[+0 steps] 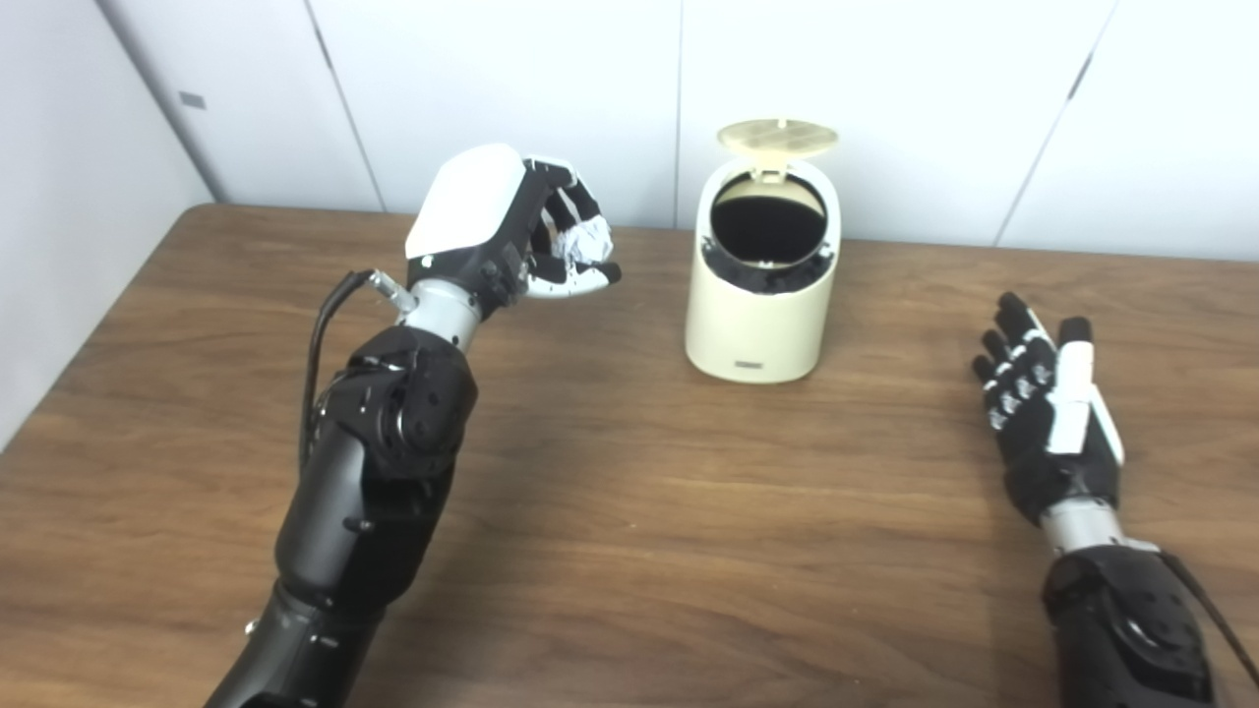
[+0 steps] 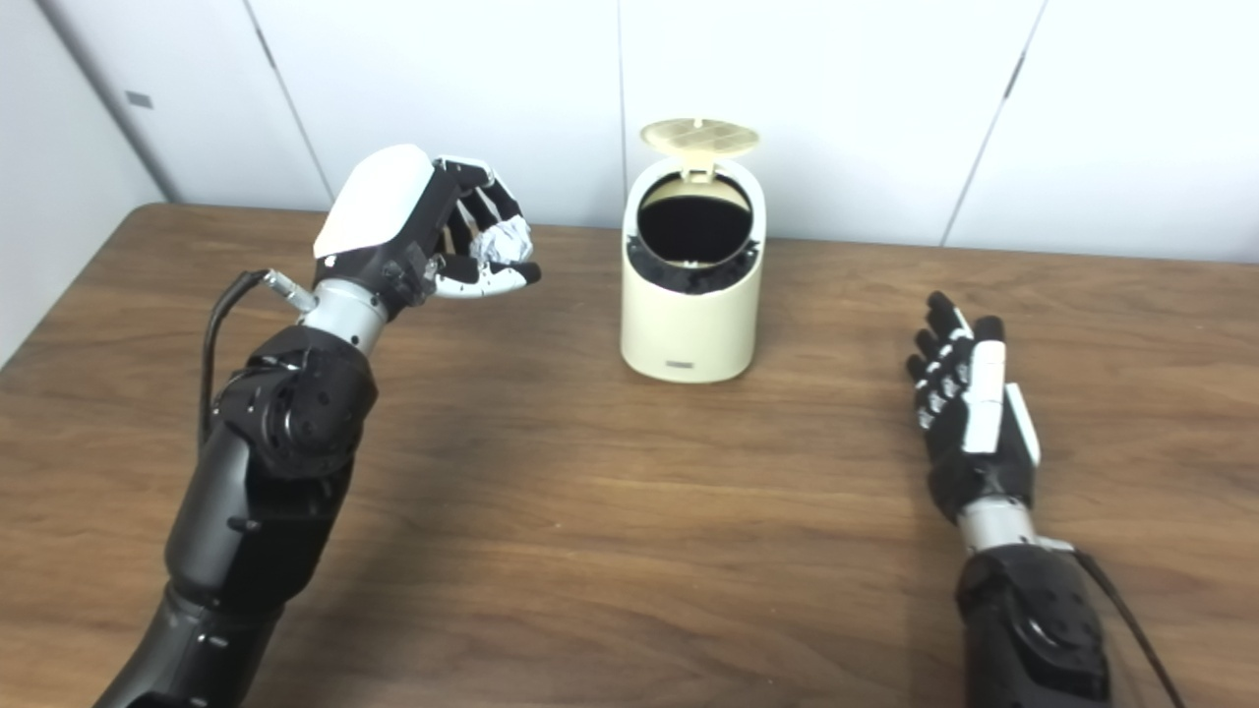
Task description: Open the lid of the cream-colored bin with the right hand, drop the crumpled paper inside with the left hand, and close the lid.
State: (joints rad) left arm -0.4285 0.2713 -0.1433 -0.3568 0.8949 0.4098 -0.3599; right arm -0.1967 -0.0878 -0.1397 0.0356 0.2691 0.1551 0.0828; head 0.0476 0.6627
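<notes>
The cream-colored bin (image 1: 758, 315) stands upright near the back middle of the wooden table, its round lid (image 1: 778, 137) flipped up and its dark opening showing. My left hand (image 1: 511, 231) is raised above the table to the left of the bin, shut on a crumpled white paper ball (image 1: 586, 239) held between fingers and thumb. The paper sits level with the bin's top, a short gap away from it. My right hand (image 1: 1048, 405) lies low over the table to the right of the bin, open, fingers stretched out and holding nothing.
The wooden table (image 1: 629, 511) runs back to white wall panels (image 1: 492, 88) right behind the bin. Its left edge angles in beside a white side wall. A black cable loops off my left wrist (image 1: 329, 324).
</notes>
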